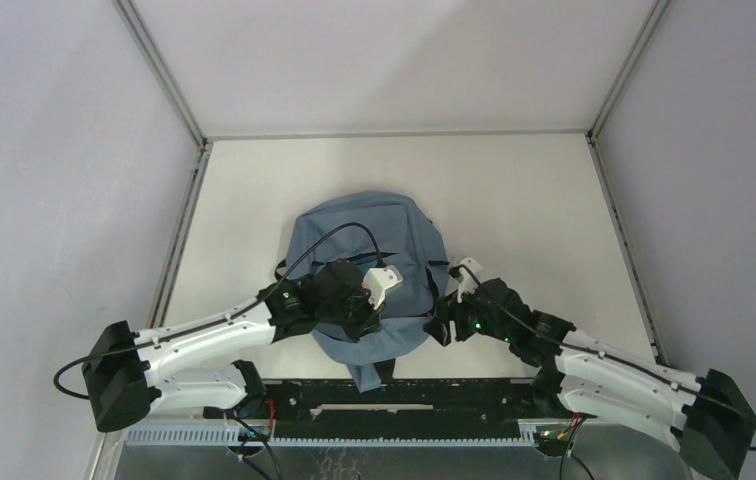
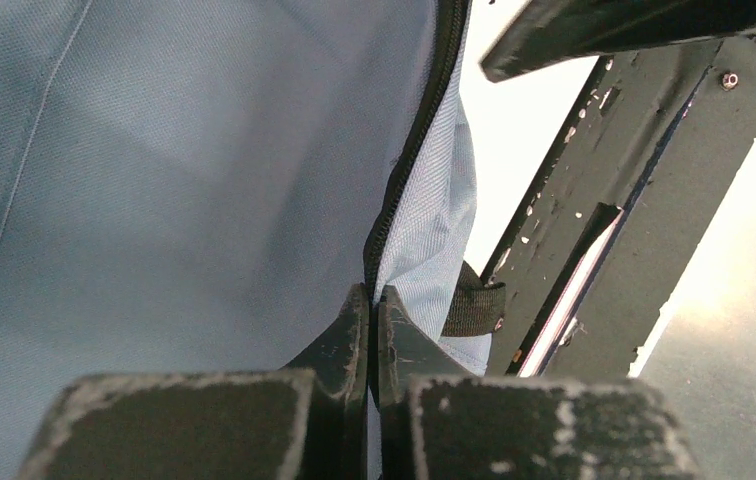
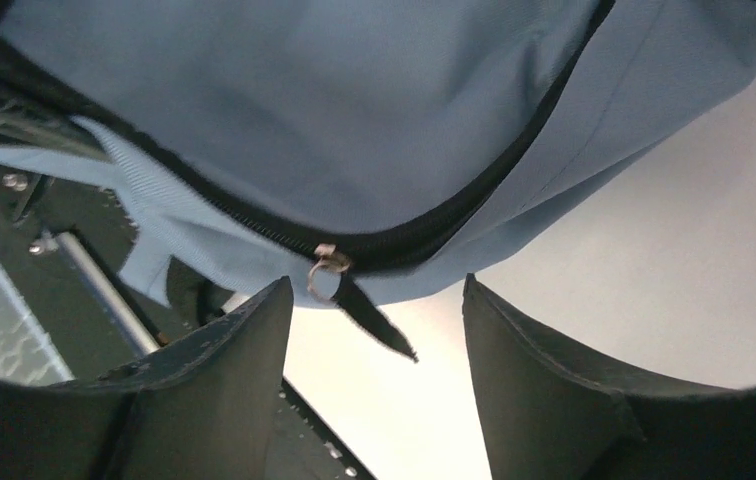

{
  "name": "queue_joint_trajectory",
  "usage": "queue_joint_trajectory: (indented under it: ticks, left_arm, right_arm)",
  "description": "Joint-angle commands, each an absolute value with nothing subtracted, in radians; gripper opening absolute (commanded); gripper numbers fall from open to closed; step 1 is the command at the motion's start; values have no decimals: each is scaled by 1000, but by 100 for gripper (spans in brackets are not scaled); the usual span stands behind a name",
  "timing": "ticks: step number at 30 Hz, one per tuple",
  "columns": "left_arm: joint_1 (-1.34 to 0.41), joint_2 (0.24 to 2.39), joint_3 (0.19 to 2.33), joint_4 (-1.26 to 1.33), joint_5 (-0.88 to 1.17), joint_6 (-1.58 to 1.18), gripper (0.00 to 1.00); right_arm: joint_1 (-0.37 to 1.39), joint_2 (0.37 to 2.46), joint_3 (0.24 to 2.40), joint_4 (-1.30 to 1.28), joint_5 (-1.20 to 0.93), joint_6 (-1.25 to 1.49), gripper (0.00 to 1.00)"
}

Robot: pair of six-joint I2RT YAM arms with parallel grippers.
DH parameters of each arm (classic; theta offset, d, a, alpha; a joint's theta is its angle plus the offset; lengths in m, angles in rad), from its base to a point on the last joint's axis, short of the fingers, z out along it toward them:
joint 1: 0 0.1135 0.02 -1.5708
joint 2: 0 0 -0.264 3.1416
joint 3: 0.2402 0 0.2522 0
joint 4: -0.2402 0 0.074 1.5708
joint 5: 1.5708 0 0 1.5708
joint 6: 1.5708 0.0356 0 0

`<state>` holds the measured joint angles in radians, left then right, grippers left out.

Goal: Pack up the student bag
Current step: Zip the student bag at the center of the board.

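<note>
The student bag point(image 1: 369, 235), a soft blue-grey backpack, lies in the middle of the table with one end toward the arms. My left gripper point(image 1: 362, 318) is over its near part. In the left wrist view this gripper point(image 2: 374, 295) is shut, pinching the bag's fabric point(image 2: 154, 180) right beside the black zip point(image 2: 409, 150). My right gripper point(image 1: 441, 327) is at the bag's near right edge. In the right wrist view it point(image 3: 376, 280) is open and empty. The metal zip puller point(image 3: 326, 272) with its black tab hangs just beyond the fingertips, nearer the left finger point(image 3: 244, 340).
A black mounting rail point(image 1: 404, 400) runs along the near table edge, close under the bag's near end; it also shows in the left wrist view point(image 2: 594, 200). Grey walls and metal frame posts point(image 1: 169, 80) enclose the white table point(image 1: 524, 200).
</note>
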<state>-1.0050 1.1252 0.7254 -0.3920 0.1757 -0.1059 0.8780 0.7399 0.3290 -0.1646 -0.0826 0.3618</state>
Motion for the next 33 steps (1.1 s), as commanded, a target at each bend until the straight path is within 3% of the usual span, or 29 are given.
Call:
queue_joint_trajectory:
  ticks: [1, 2, 4, 5, 10, 15, 26, 29, 33]
  left_arm:
    - [-992, 1110, 713, -375, 190, -116, 0]
    - [-992, 1107, 711, -375, 189, -119, 0]
    - [-993, 1102, 705, -378, 187, -123, 0]
    - [-993, 1098, 701, -381, 187, -126, 0]
    - [-992, 1059, 678, -412, 205, -135, 0]
    - [-993, 1021, 645, -428, 221, -127, 0]
    - [-995, 1007, 613, -424, 293, -132, 0]
    - [-1000, 1011, 609, -419, 320, -128, 0]
    - [-1017, 997, 603, -415, 333, -125, 0]
  right_arm:
    - [897, 844, 408, -120, 0, 295, 63]
    - [897, 853, 415, -120, 0, 292, 51]
    - [897, 845, 419, -123, 28, 294, 13]
    - [897, 833, 422, -134, 55, 303, 0]
    - [876, 745, 435, -240, 133, 307, 0]
    - [785, 717, 485, -299, 61, 307, 0]
    - [541, 885, 726, -515, -136, 203, 0]
    - [452, 974, 804, -563, -255, 172, 0]
    - [422, 1148, 908, -671, -245, 111, 0]
